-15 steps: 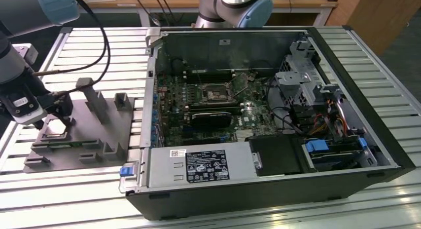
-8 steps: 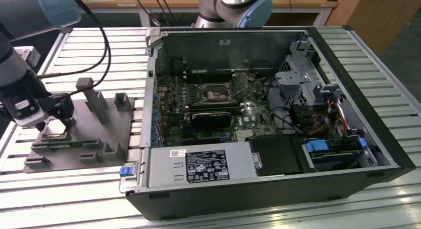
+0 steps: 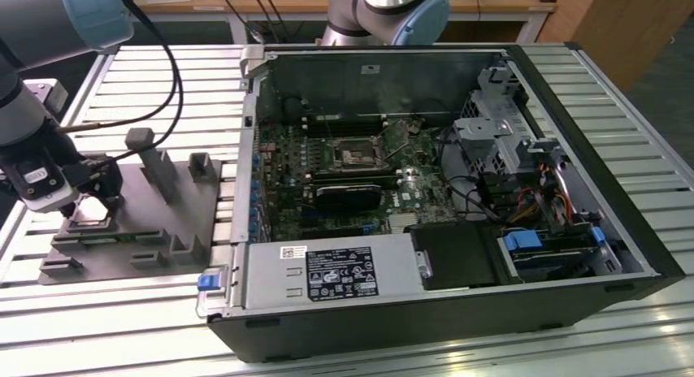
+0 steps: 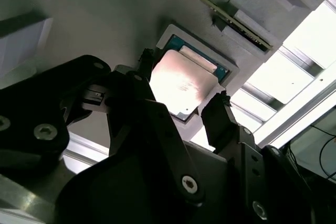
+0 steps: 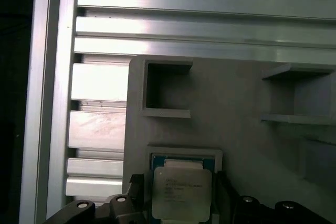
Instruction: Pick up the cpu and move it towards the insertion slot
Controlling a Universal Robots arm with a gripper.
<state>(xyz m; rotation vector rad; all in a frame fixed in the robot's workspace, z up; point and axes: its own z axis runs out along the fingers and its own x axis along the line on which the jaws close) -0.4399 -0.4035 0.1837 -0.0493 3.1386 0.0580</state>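
1. Two fingers (image 4: 223, 116) of the pincer (image 4: 185, 80) stand spread, one on each side of the cpu (image 5: 181, 192). In the first wrist view I read a thin gap between each finger and the chip's edge, so I log this as straddling, not pinching.
2. Cpu lies flat, metal lid up, directly under the pincer's middle, seated in a shallow square pocket (image 5: 184, 152). My reading: the pocket fixes the chip's place and squareness, so the fingers can meet two opposite edges and spare the lid and underside.
3. Around the pocket is the grey fixture plate (image 5: 231, 98). Its upright posts (image 3: 141, 141) stand near the pincer but clear of the fingers.
4. Plate rests on the slatted aluminium table (image 3: 162, 76), which spreads out beneath the pincer.
5. Insertion slot (image 3: 356, 155) sits well apart from the pincer, towards the exterior view's right. It is on the motherboard (image 3: 418, 194) inside the open computer case (image 3: 434, 328), facing up, presumably so the chip can go in from above. Lift not yet made.
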